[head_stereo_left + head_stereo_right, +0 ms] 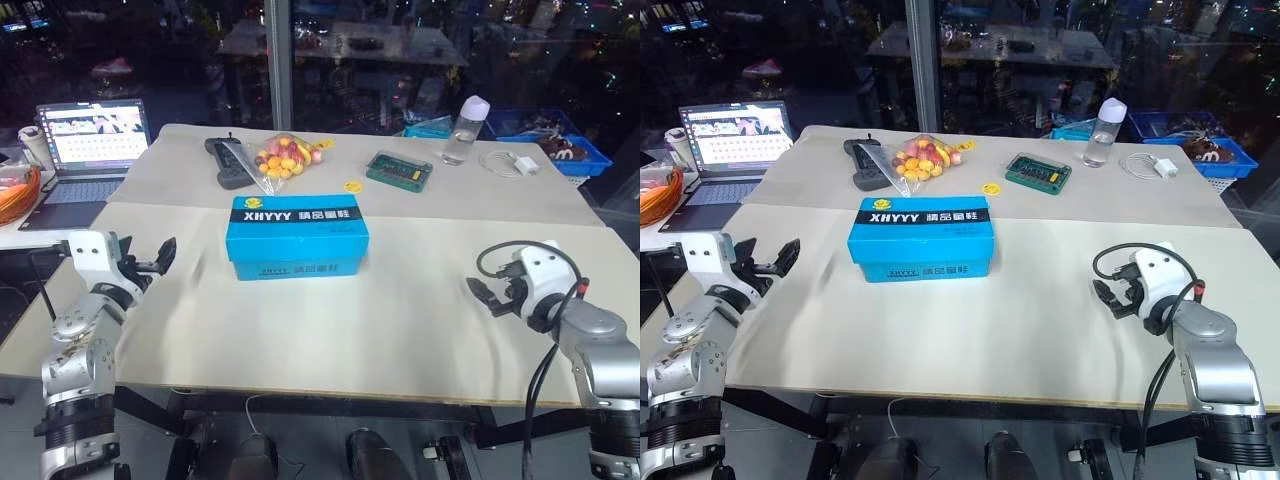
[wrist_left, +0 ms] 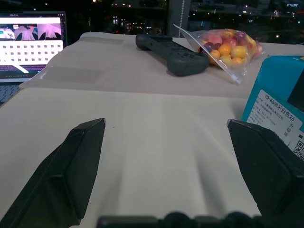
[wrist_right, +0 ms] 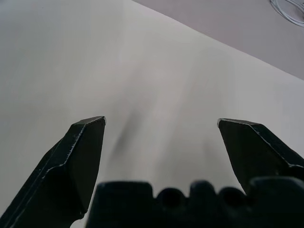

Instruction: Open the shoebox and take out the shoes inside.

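Left eye view: shoebox point(image 1: 297, 236) shut mid-table point(image 1: 400, 330), sides clear.

Both arms are built of silver-grey metal segments ending in white wrist housings. The left gripper point(image 1: 160, 257) and right gripper point(image 1: 483, 296) each carry two black, wedge-shaped fingers. A black cable loops over the right wrist housing.
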### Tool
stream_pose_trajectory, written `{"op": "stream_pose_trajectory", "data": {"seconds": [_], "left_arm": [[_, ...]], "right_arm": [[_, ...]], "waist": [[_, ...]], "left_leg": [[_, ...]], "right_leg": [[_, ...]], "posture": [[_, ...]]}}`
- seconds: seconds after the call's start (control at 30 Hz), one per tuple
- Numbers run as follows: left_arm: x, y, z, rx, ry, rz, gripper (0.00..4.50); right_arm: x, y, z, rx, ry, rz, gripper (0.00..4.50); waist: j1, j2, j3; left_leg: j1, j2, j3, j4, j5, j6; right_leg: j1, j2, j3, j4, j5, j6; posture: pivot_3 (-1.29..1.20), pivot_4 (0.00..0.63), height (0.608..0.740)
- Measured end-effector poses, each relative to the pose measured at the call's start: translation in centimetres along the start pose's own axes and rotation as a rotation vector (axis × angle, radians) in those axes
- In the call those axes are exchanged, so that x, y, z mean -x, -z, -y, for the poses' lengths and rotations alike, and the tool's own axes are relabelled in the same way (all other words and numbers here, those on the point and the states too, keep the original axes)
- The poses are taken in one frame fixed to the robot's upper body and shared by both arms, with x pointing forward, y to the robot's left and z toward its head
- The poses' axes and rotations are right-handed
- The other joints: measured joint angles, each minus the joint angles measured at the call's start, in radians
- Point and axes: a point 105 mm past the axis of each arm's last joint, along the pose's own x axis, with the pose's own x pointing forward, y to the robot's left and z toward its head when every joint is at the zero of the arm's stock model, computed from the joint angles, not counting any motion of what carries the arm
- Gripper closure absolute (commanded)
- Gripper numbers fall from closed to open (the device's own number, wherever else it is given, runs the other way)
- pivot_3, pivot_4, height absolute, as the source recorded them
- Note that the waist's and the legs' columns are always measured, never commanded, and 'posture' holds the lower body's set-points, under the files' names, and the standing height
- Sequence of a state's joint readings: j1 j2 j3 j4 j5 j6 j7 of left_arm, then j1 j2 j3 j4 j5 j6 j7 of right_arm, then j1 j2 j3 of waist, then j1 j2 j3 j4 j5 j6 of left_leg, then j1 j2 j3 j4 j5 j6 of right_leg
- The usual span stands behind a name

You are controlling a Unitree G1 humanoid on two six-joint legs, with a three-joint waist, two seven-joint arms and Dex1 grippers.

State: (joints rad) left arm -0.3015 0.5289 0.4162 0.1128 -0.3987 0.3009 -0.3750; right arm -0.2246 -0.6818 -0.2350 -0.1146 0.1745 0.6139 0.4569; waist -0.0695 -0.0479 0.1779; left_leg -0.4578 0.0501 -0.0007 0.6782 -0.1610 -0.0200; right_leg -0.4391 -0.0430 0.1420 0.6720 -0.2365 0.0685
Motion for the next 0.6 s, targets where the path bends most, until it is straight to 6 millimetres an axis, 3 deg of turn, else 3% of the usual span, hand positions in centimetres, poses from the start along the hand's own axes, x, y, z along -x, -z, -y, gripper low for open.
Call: {"op": "stream_pose_trajectory", "data": {"seconds": [0.1, 0.2, 0.37, 0.5, 0.6], "left_arm": [[-0.2, 0.2, 0.2, -0.006, 0.034, -0.013, 0.09], [0.0, 0.7, 2.2, -0.060, 0.248, -0.071, 0.09], [4.9, -0.4, 5.1, -0.156, 0.642, -0.181, 0.09], [8.2, -0.7, 6.7, -0.150, 0.806, -0.270, 0.09], [9.2, -0.7, 7.1, -0.150, 0.848, -0.300, 0.09]], "right_arm": [[-0.1, -0.1, -0.1, -0.001, 0.008, 0.004, 0.00], [-0.5, -0.7, -1.7, 0.015, -0.035, 0.025, 0.00], [-0.4, -1.7, -2.3, 0.045, -0.096, 0.043, 0.00], [-0.1, -2.2, -2.7, 0.054, -0.172, 0.044, 0.00], [0.7, -3.2, -5.0, 0.076, -0.336, 0.055, 0.00]], "waist": [[0.000, 0.000, 0.000], [-0.003, 0.000, 0.000], [-0.007, 0.001, 0.001], [-0.002, 0.002, 0.002], [0.000, 0.003, 0.003]], "left_leg": [[0.000, 0.000, 0.000, 0.000, 0.000, 0.000], [0.000, 0.000, 0.000, 0.000, -0.004, -0.006], [-0.002, 0.001, 0.001, -0.001, -0.004, -0.006], [-0.002, 0.002, 0.001, -0.001, -0.004, -0.007], [-0.001, 0.002, 0.001, -0.001, -0.005, -0.007]], "right_leg": [[0.000, 0.000, 0.000, 0.000, 0.000, 0.000], [-0.001, 0.000, 0.000, 0.000, 0.000, 0.000], [-0.003, -0.001, 0.000, -0.001, -0.002, -0.002], [-0.004, -0.002, 0.000, -0.001, -0.002, -0.003], [-0.004, -0.003, 0.000, -0.002, -0.002, -0.003]], "posture": [[0.00, 0.150, 0.676], [0.00, 0.150, 0.676], [0.00, 0.150, 0.676], [0.00, 0.150, 0.676], [0.00, 0.150, 0.676]]}}
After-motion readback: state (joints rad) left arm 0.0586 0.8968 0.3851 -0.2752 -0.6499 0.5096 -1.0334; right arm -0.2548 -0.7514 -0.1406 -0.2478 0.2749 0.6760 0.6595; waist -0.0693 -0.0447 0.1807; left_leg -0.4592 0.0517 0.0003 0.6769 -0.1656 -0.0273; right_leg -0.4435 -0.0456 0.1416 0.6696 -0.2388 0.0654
